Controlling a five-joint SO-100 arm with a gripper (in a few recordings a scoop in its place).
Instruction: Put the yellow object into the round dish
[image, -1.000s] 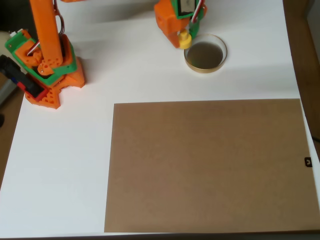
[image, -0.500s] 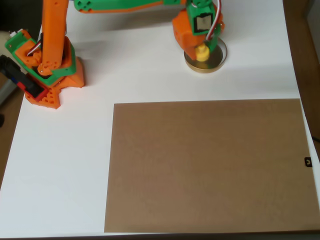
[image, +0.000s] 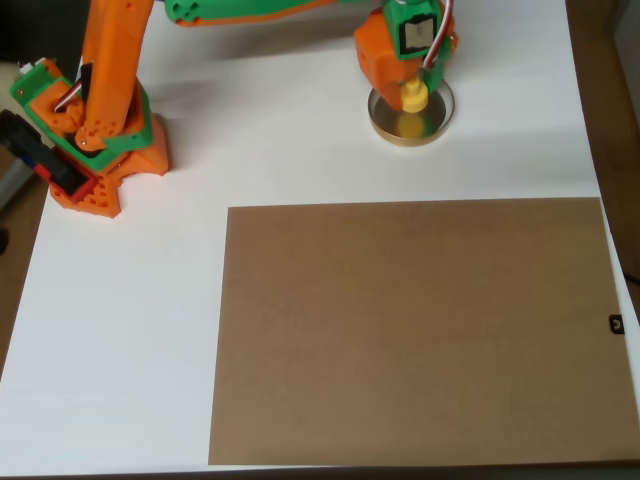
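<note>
In the overhead view the small yellow object (image: 413, 96) hangs at the tip of my orange and green gripper (image: 414, 88), which is shut on it. It is held just above the far half of the round dish (image: 408, 140), a shallow tan-rimmed dish near the table's back edge. A yellowish reflection shows on the dish's dark inside, below the piece. The gripper body covers the dish's far-left rim.
The arm's orange and green base (image: 92, 135) stands at the back left. A large brown board (image: 415, 330) covers the front right of the white table (image: 120, 330). A small black clip (image: 616, 323) sits at the board's right edge.
The gripper has carried the yellow object from the dish's left rim to over its inside, then shifted slightly further back and right.
</note>
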